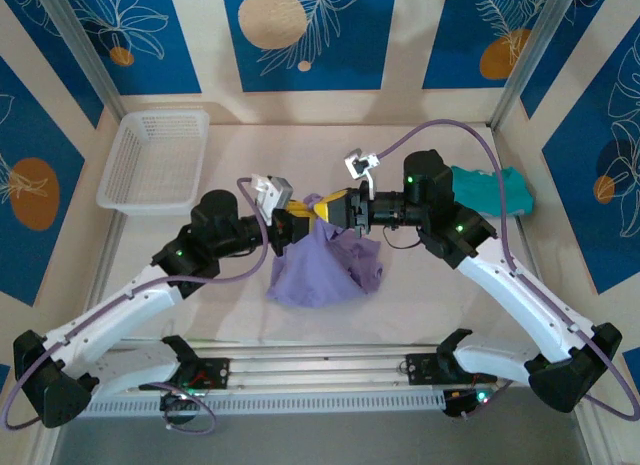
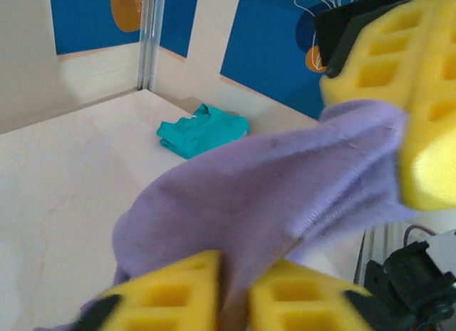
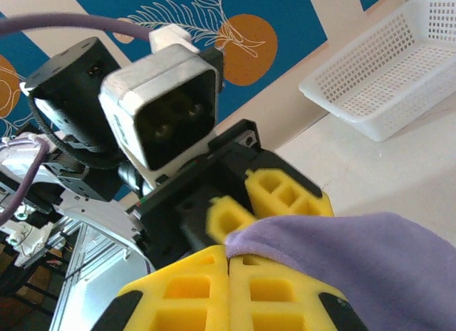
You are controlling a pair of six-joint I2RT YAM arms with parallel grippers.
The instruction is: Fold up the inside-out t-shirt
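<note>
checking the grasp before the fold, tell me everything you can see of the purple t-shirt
The t-shirt is plain lavender, of soft, thin-looking knit fabric with a stitched seam showing. It is bunched, not spread flat: one pinched peak is held up mid-table, and the rest drapes down in a crumpled tent onto the table. The left gripper and right gripper meet at that peak, each with yellow foam jaws shut on the cloth.

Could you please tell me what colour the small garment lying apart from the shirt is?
The garment is teal-green, clearest in the left wrist view.
</note>
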